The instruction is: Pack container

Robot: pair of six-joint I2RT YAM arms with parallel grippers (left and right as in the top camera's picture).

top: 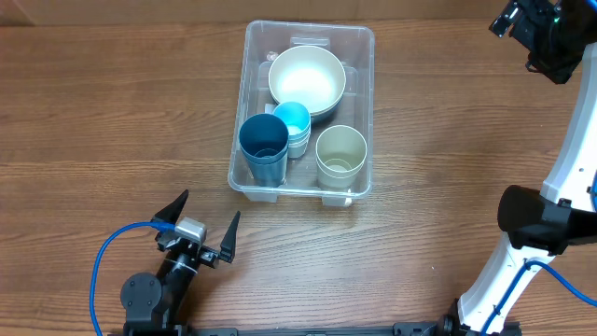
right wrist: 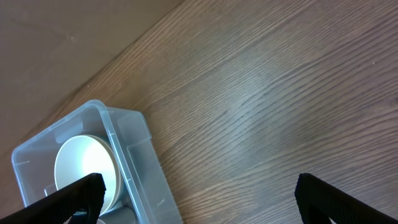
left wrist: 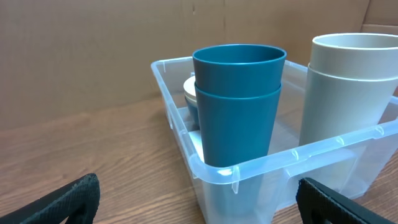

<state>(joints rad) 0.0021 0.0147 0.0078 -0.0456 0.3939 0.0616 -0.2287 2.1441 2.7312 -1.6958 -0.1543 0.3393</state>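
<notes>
The container point(top: 237, 121) stood mid-table point(top: 112, 103). In it, the bowl point(top: 307, 77) sat at the far end. The left cup point(top: 264, 142) and right cup point(top: 340, 154) stood at the near end, with the small cup point(top: 292, 117) between them, just before the bowl. The left gripper point(top: 207, 210) was near the container's near-left corner, and the right gripper point(top: 532, 28) well off to its far right.

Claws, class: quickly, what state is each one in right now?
Left claw: open, holding nothing.
Right claw: open, holding nothing.
</notes>
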